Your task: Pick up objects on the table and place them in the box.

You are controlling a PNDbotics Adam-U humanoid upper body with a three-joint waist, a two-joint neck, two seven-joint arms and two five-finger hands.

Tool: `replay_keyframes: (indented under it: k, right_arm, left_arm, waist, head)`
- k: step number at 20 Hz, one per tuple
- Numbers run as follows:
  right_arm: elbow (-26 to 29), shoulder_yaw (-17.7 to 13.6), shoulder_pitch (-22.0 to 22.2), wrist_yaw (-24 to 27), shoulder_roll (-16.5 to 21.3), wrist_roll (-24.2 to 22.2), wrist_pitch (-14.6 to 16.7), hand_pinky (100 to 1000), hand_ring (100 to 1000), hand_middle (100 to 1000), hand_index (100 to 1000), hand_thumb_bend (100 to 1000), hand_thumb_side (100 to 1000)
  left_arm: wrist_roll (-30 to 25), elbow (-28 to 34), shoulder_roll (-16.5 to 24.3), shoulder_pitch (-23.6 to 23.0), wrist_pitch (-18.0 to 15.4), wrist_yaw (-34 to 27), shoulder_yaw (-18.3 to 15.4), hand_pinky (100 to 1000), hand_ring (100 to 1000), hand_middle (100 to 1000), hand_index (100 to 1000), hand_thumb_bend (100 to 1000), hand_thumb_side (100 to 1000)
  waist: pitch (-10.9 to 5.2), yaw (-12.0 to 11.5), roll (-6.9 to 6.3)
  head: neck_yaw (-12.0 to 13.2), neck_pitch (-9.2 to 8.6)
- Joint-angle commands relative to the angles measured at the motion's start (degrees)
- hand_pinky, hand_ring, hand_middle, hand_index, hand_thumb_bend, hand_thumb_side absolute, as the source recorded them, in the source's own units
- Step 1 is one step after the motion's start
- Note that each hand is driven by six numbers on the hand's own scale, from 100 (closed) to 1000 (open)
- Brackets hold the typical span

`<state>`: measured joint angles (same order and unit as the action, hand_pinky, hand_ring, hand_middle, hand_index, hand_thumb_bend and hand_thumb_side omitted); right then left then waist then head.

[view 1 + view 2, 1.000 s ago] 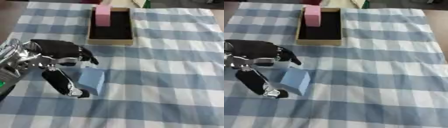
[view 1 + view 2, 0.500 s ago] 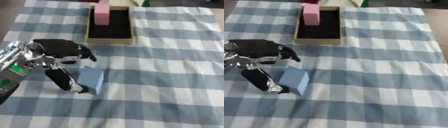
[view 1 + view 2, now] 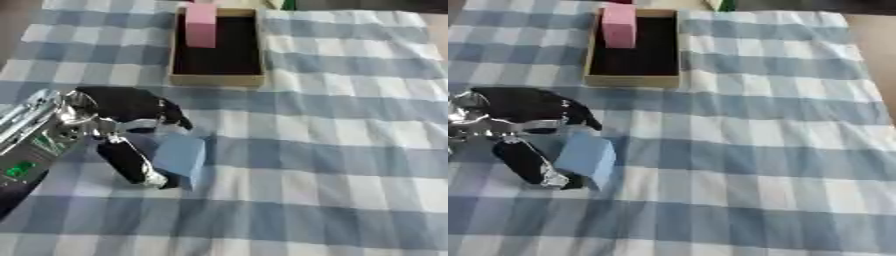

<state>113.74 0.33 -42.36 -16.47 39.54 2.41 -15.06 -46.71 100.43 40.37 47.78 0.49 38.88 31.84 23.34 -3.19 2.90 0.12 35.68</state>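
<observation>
A light blue block [image 3: 178,155] stands tilted on the checked cloth, left of the middle. My left hand [image 3: 122,107] comes in from the left and is open round it. The thumb [image 3: 131,162] lies against the block's lower left side and the fingers [image 3: 175,117] bend over its upper edge. An open brown box [image 3: 216,79] with a dark inside lies at the far middle. A pink block [image 3: 200,25] stands in the box's far left corner. My right hand shows in no view.
A blue and white checked cloth [image 3: 350,150] covers the table. A green thing [image 3: 726,5] shows at the far edge behind the box. Bare table shows past the cloth's right edge [image 3: 881,45].
The whole picture has shifted a little, so the camera moved. My left hand has moved down slightly, still open. The block and the box have stayed put.
</observation>
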Motion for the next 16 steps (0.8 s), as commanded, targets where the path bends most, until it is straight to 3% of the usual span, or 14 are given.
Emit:
replay_keyframes:
  k: [1, 5, 6, 9, 11, 13, 16]
  right_arm:
    - [0.85, -0.74, -1.18, 0.03, 0.52, -0.04, -0.81, 801, 766, 503, 739, 149, 723]
    - [0.85, -0.69, -1.48, -0.23, -0.04, -0.34, -1.46, 799, 761, 496, 735, 148, 724]
    - [0.85, -0.73, -1.44, -0.25, -0.11, -0.35, -1.55, 798, 761, 495, 735, 149, 724]
    - [0.85, -0.94, -1.18, -0.22, -0.27, -0.22, -1.80, 798, 761, 495, 735, 149, 724]
    - [0.85, -1.05, -1.03, -0.16, -0.37, -0.13, -1.96, 797, 761, 494, 734, 150, 724]
    - [0.85, -1.17, -0.91, -0.10, -0.45, -0.01, -2.02, 797, 761, 493, 734, 150, 725]
    - [0.85, -1.42, -0.66, -0.08, -0.50, 0.28, -2.13, 797, 761, 493, 734, 151, 725]
  left_arm:
    - [0.25, 0.34, 0.56, 0.57, -0.55, 0.38, -0.13, 809, 848, 812, 926, 478, 630]
    - [2.87, 1.13, 0.60, 0.58, -0.69, 1.13, -0.17, 755, 792, 757, 886, 436, 604]
    - [3.89, 1.30, 0.63, 0.54, -0.69, 1.49, -0.17, 730, 749, 705, 852, 379, 598]
    - [6.30, 1.74, 0.66, 0.47, -0.68, 1.98, -0.10, 708, 703, 647, 815, 336, 596]
    - [7.34, 1.93, 0.62, 0.46, -0.49, 1.97, -0.15, 651, 623, 567, 757, 243, 578]
    - [8.40, 1.91, 0.62, 0.36, -0.21, 2.07, -0.12, 626, 598, 542, 731, 217, 564]
    - [9.32, 1.60, 0.56, 0.06, 0.11, 1.69, -0.04, 574, 541, 491, 679, 100, 535]
  waist:
    - [-1.09, 0.08, -0.18]
    - [-1.16, 0.08, -0.17]
    - [-1.19, 0.08, -0.16]
    - [-1.28, 0.07, -0.19]
    - [-1.35, 0.06, -0.20]
    - [-1.39, 0.09, -0.20]
    - [-1.43, 0.14, -0.18]
  head:
    - [0.09, -0.38]
    - [0.05, -0.46]
    - [0.04, -0.46]
    - [0.05, -0.45]
    - [0.05, -0.49]
    - [0.01, -0.54]
    - [0.01, -0.53]
